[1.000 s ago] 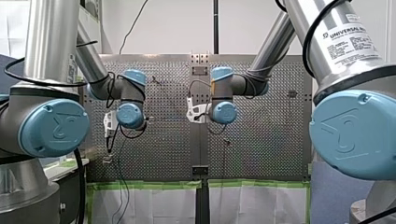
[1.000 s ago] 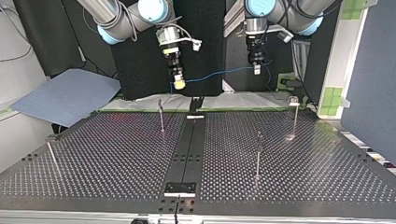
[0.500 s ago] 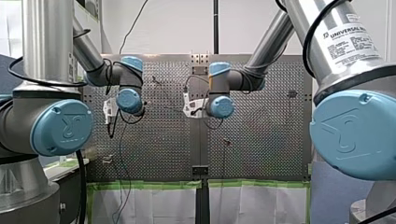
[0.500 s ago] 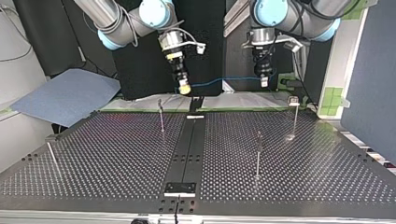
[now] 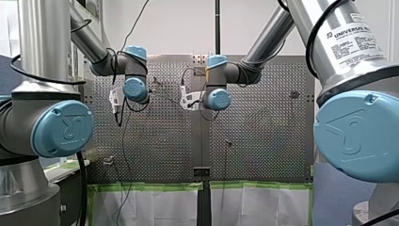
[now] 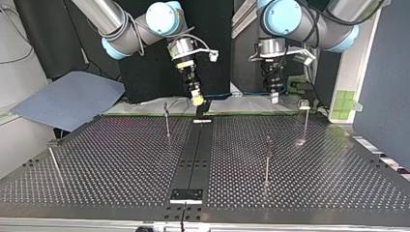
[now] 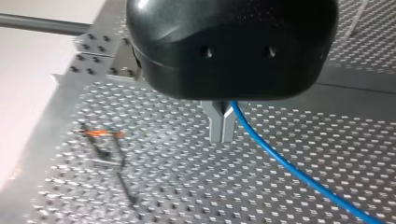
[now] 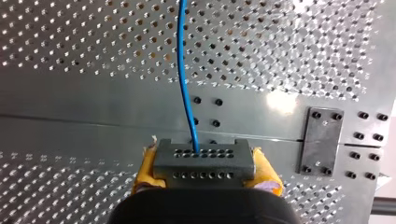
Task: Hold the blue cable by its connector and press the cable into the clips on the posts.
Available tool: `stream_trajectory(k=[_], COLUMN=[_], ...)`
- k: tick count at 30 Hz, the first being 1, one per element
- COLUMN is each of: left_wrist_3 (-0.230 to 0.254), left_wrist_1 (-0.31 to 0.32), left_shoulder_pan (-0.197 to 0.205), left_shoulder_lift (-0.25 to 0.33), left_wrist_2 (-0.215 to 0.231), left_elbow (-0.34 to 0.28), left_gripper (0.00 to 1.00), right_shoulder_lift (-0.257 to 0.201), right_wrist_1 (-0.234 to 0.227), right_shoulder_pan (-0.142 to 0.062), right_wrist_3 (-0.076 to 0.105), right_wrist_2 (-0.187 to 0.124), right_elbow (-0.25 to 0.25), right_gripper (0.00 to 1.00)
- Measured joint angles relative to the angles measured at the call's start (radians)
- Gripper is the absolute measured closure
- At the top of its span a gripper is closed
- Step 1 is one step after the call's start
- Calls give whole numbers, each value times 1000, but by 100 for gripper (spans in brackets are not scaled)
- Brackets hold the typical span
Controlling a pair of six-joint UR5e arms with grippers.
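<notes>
At the top view's left, my right gripper [image 6: 197,100] pinches the connector [image 8: 204,161] between yellow pads. The cable [image 6: 241,93] runs right to my left gripper [image 6: 274,97], which is clamped on it. Both have risen higher — the cable now hangs above the far posts [image 6: 167,121], so clipping seems next.

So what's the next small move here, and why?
Probably carry both claws down and out over the table toward the nearest post. My right claw grips the connector, my left claw pinches the blue cable, and the span between them hangs at the table's arm-side edge, not yet in any clip.
</notes>
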Motion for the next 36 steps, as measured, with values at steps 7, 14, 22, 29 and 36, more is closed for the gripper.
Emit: stream_trajectory(k=[7,14,22,29,36], left_wrist_3=[-4,3,8,6,14], left_wrist_1=[-10,-11,6,8,17], left_shoulder_pan=[-1,1,8,12,22], left_shoulder_lift=[15,24,25,33,34], left_wrist_2=[-13,-24,-25,-25,-25], left_elbow=[41,56,64,97,104], left_gripper=[98,98,98,98,98], right_shoulder_lift=[1,3,6,20,41], right_wrist_1=[31,68,94,101,120], right_shoulder_pan=[3,10,12,11,2], right_wrist_3=[3,9,19,51,89], right_wrist_2=[-20,-30,-26,-27,-34], right_elbow=[-49,-102,-142,-155,-195], right_gripper=[100,100,100,100,100])
